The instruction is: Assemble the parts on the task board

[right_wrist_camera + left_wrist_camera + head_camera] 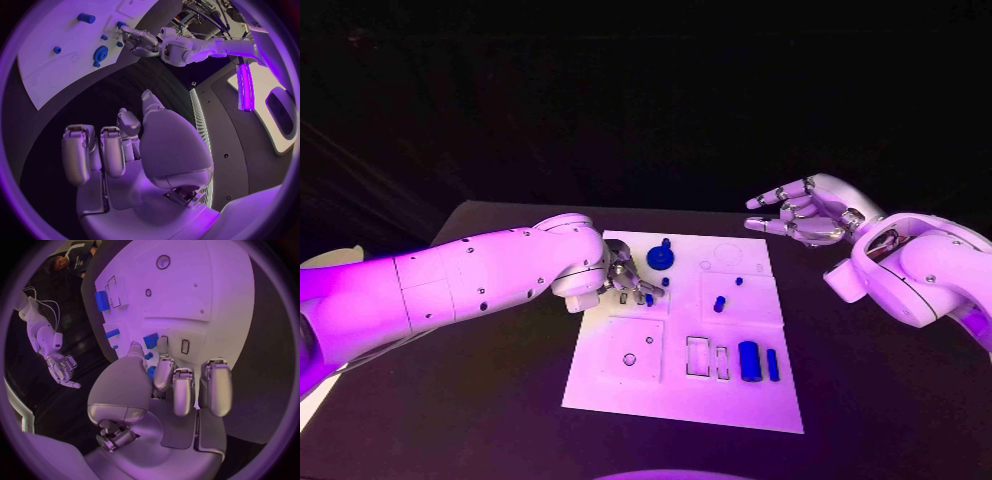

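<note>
The task board [678, 390], a white plate, lies in the middle of the black table [877, 400]. On it, toward its far end, stands a round blue part with a knob [658, 257]; a small blue peg [720, 303] stands near the board's middle, and two blue cylinders [759, 361] lie side by side near the board's near right corner, beside a row of rectangular slots [704, 357].

The left hand [626, 281] rests over the board's far left area, just beside the round part. Its fingers [182, 390] are curled downward over the board, and a small blue part [150, 340] sits right at the thumb tip; whether it is pinched or only touched I cannot tell, since the fingers hide the contact.

The right hand [805, 213] hovers off the board, beyond its far right corner and well apart from every part. Its fingers [112, 150] are loosely spread and hold nothing.
</note>
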